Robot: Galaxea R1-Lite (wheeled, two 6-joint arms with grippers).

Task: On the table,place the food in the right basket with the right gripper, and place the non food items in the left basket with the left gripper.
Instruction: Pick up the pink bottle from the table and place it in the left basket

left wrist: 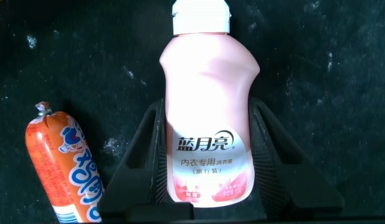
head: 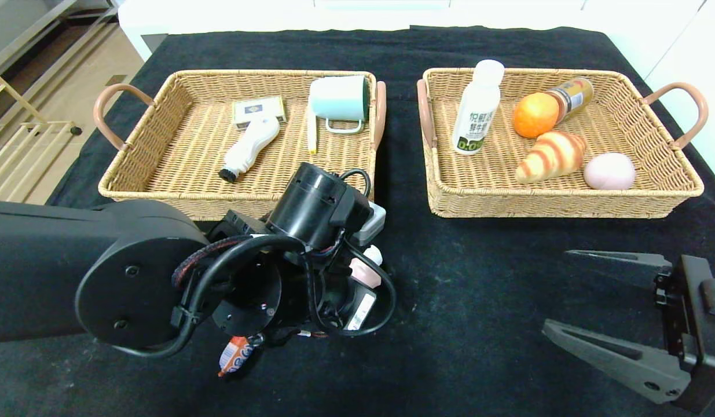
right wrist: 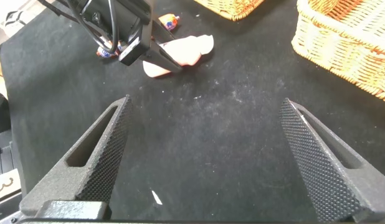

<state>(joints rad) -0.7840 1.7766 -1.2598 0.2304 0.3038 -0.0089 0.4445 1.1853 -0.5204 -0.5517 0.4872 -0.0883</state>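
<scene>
My left gripper (left wrist: 207, 106) is shut on a pink bottle (left wrist: 208, 74) with a white cap, its fingers (left wrist: 146, 149) pressing both sides. In the head view the bottle (head: 366, 272) shows under the left wrist, near the middle of the black cloth. An orange sausage (left wrist: 65, 168) lies on the cloth beside the gripper, apart from it; in the head view the sausage (head: 234, 356) is in front of the left arm. My right gripper (head: 557, 291) is open and empty at the front right, above bare cloth (right wrist: 205, 143).
The left basket (head: 160, 197) holds a card box (head: 259, 110), a white brush (head: 250, 147) and a mint mug (head: 338, 98). The right basket (head: 565, 204) holds a milk bottle (head: 477, 110), an orange (head: 535, 114), a croissant (head: 551, 156), a jar (head: 574, 95) and a pink egg (head: 609, 171).
</scene>
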